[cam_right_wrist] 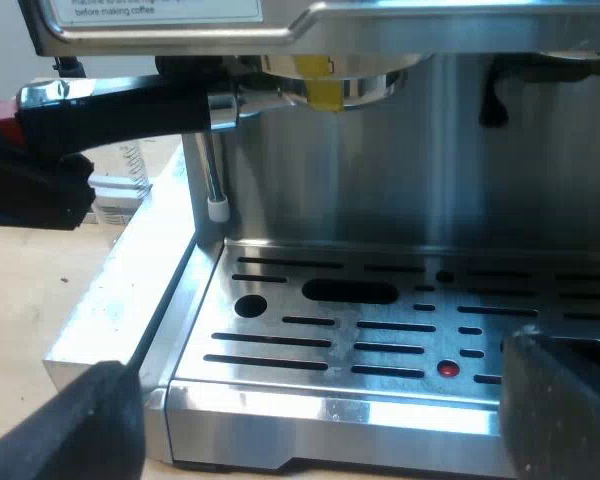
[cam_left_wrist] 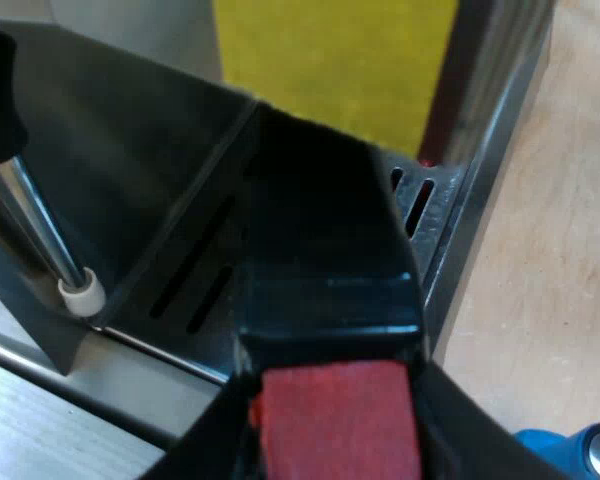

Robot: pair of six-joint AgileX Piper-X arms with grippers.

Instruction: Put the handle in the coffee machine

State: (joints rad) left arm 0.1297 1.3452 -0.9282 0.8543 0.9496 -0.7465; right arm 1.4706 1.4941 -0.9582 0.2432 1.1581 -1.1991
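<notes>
Gripping the handle [cam_left_wrist: 325,250] at the espresso machine [cam_right_wrist: 420,170]

Left pincer [cam_left_wrist: 335,435] is clamping the handle's red end, the metal holder [cam_right_wrist: 330,88] sitting under the machine's front. Right pincer [cam_right_wrist: 320,410] is hanging wide open, empty, before the drip tray [cam_right_wrist: 280,350].

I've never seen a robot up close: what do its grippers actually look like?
Each gripper ends in two plain black fingers with no markings that I can make out. The right gripper has matte, blunt fingers with rounded ends. The left gripper has equally black fingers with straight edges.
</notes>
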